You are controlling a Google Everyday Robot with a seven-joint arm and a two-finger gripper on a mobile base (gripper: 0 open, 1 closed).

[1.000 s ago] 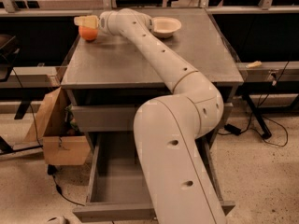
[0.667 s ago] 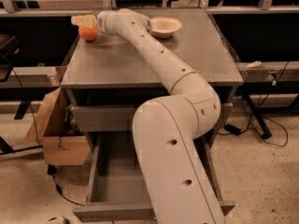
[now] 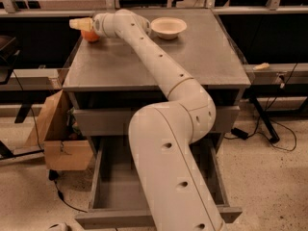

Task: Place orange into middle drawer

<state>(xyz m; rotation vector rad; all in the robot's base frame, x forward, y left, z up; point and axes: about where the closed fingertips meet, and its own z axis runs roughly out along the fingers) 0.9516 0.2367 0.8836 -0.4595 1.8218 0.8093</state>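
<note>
The orange [image 3: 90,35] sits at the far left corner of the grey cabinet top [image 3: 106,64]. My gripper [image 3: 79,24] is right at the orange, over its upper left side, at the end of the long cream arm that reaches across the top. The middle drawer [image 3: 113,189] stands pulled open low at the cabinet's front, under a shut drawer front [image 3: 101,121]. It looks empty inside, and my arm's large lower link covers its right half and the knobs.
A cream-white shallow bowl [image 3: 168,28] stands at the far middle of the cabinet top. An open cardboard box [image 3: 57,146] sits on the floor against the cabinet's left side. Cables [image 3: 269,129] lie on the floor to the right. Dark desks flank the cabinet.
My gripper has shifted slightly left over the orange. The orange stays in about the same spot on the corner. The drawer has not moved.
</note>
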